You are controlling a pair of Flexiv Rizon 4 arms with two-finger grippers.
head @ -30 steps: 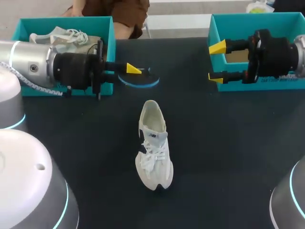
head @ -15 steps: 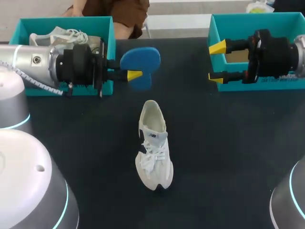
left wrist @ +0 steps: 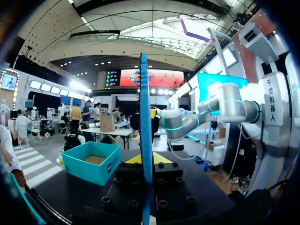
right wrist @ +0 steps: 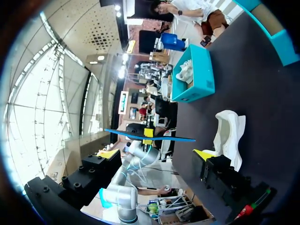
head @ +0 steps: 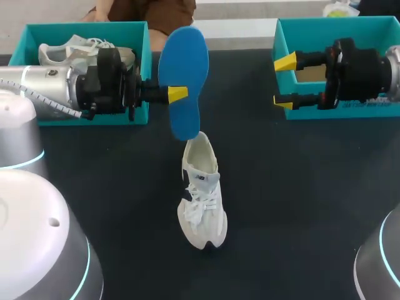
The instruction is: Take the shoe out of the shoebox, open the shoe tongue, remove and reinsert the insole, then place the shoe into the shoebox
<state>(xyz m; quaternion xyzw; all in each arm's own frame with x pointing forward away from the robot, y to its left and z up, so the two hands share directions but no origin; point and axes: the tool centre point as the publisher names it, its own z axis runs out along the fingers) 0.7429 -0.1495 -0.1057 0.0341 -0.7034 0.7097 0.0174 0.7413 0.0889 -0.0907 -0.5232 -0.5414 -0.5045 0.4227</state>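
Note:
My left gripper [head: 177,94] is shut on a blue insole [head: 183,69], held above the table with its broad face turned up toward the head camera. Its lower end hangs just over the heel of the white shoe [head: 201,194], which stands alone mid-table with its toe toward me. Seen along the left gripper [left wrist: 143,158], the insole [left wrist: 145,108] stands edge-on between the yellow tips. My right gripper [head: 284,81] is open and empty in front of the right teal shoebox [head: 350,25]. From the right gripper [right wrist: 157,153], the insole [right wrist: 150,138] and the shoe [right wrist: 229,133] lie ahead.
A second teal shoebox [head: 37,34] at the back left holds another pale shoe [head: 75,49], partly covered by my left arm. The same box [right wrist: 194,75] shows beyond the shoe in the right wrist view. The right box [left wrist: 91,161] appears ahead of the left gripper.
The left gripper has turned the insole from edge-on to standing up with its face to the camera. The right arm and shoe have not moved.

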